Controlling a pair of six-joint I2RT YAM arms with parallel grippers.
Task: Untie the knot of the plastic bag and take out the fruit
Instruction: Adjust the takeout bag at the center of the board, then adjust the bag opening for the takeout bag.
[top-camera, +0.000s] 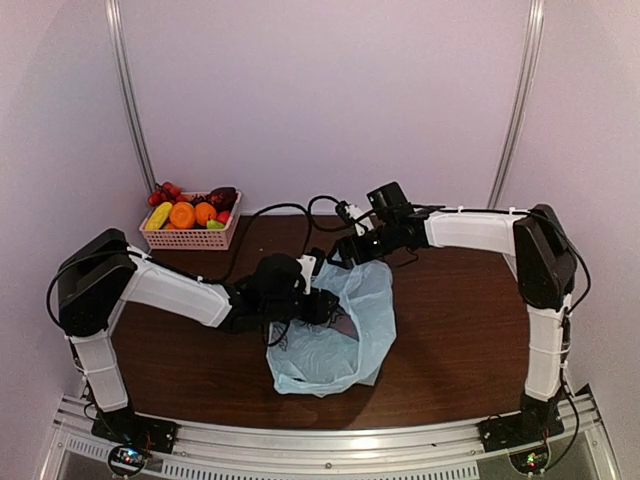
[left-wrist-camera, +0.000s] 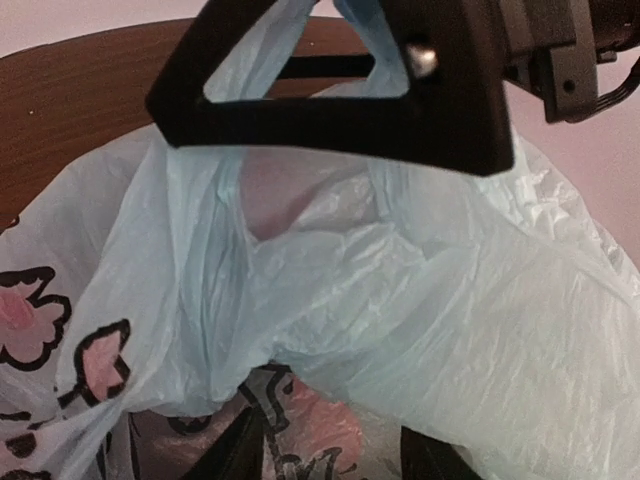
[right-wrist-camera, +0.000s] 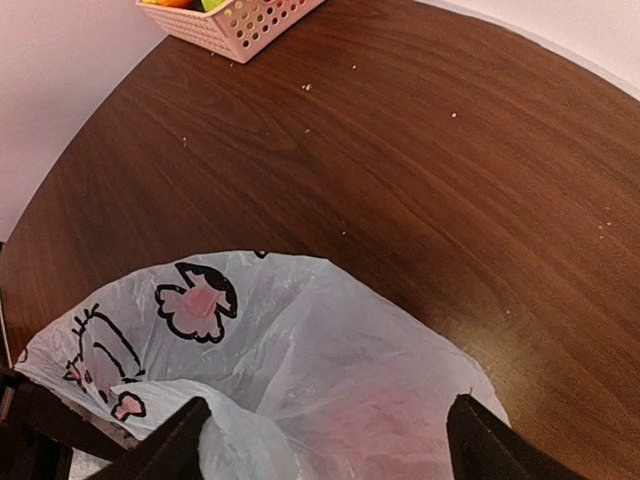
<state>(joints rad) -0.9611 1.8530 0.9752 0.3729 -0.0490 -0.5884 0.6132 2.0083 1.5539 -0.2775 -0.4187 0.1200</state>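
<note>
Standing wide, the jaws of the right gripper (right-wrist-camera: 330, 405) straddle the plastic bag (right-wrist-camera: 300, 350), its film loose between them. The left gripper (left-wrist-camera: 330, 440) is half parted, with crumpled bag between its fingers, not visibly squeezed. The fruit (top-camera: 183, 213) lies well beyond both, in a pink basket (top-camera: 190, 240).

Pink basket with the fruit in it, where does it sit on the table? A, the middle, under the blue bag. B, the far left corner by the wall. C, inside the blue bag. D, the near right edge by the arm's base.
B: the top view shows the pink basket at the far left corner of the table, well apart from the plastic bag in the middle.
</note>
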